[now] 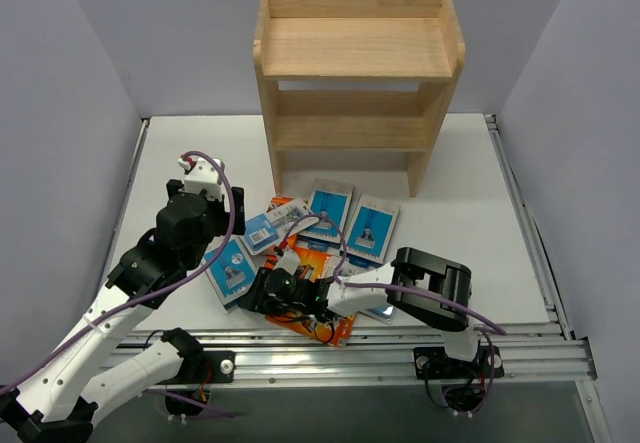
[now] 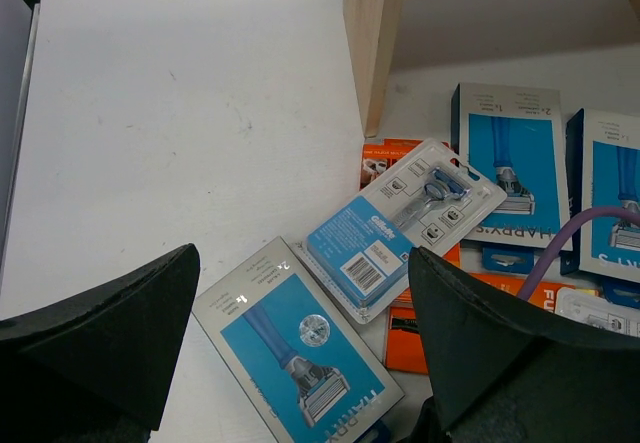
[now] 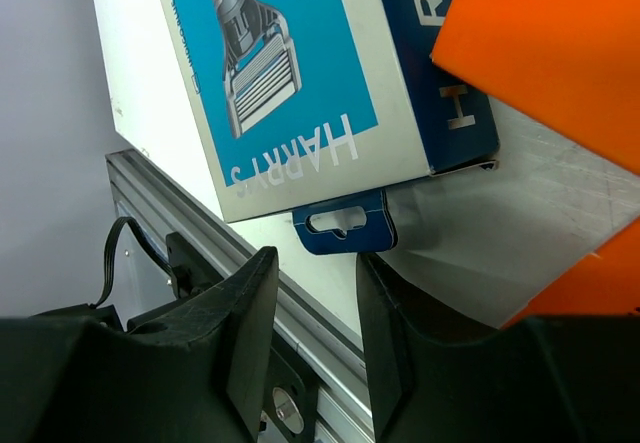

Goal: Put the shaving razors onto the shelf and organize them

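The wooden shelf [image 1: 355,73] stands at the back with its tiers bare. Several razor packs lie flat in front of it: two blue-and-white boxes [image 1: 328,208] [image 1: 370,228], a blister card [image 1: 268,225], orange packs [image 1: 315,263], and one blue-and-white box [image 1: 232,271] at the left. My left gripper [image 2: 303,283] is open wide and empty, hovering over that left box [image 2: 290,348], with the blister card [image 2: 395,228] just beyond. My right gripper [image 3: 315,261] is open a little and empty, low at the table's front. Its fingertips are just short of the same box's blue hang tab [image 3: 340,225].
An aluminium rail [image 1: 400,348] runs along the near table edge, right under my right gripper [image 1: 258,293]. A shelf leg [image 2: 375,43] stands beyond the packs. A purple cable [image 2: 570,233] crosses the packs. Grey walls close in on the left and right.
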Action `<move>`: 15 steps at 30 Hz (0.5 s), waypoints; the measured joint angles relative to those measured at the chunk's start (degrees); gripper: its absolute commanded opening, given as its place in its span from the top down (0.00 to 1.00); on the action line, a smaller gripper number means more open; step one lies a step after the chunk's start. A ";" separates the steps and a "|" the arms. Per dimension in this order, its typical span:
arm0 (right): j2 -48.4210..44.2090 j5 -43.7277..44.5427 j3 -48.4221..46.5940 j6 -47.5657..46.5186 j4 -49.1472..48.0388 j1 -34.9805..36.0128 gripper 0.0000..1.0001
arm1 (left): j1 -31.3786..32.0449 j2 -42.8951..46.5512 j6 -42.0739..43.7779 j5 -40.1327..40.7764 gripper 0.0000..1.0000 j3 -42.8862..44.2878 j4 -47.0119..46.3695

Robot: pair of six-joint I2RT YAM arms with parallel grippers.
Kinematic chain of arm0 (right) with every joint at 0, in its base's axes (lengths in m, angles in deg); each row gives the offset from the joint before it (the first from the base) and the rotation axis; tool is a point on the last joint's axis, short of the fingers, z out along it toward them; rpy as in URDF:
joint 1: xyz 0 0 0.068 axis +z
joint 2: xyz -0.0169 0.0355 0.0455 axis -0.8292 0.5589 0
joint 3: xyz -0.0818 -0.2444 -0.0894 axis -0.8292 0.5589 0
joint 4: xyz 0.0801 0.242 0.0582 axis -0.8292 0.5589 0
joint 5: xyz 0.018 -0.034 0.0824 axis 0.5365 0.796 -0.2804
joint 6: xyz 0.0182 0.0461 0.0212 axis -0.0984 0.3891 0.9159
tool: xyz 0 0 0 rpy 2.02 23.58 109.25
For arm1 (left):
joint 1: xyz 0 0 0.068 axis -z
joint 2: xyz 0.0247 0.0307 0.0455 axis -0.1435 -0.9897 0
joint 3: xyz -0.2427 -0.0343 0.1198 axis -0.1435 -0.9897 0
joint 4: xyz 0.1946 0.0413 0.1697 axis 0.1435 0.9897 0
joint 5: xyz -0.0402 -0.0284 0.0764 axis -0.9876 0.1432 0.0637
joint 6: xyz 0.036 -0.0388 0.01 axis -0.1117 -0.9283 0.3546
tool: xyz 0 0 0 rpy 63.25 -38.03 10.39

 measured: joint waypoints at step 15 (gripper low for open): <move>1.16 1.03 -3.06 0.66 3.45 0.00 0.60 | 0.00 0.46 0.00 -1.31 0.06 0.00 0.00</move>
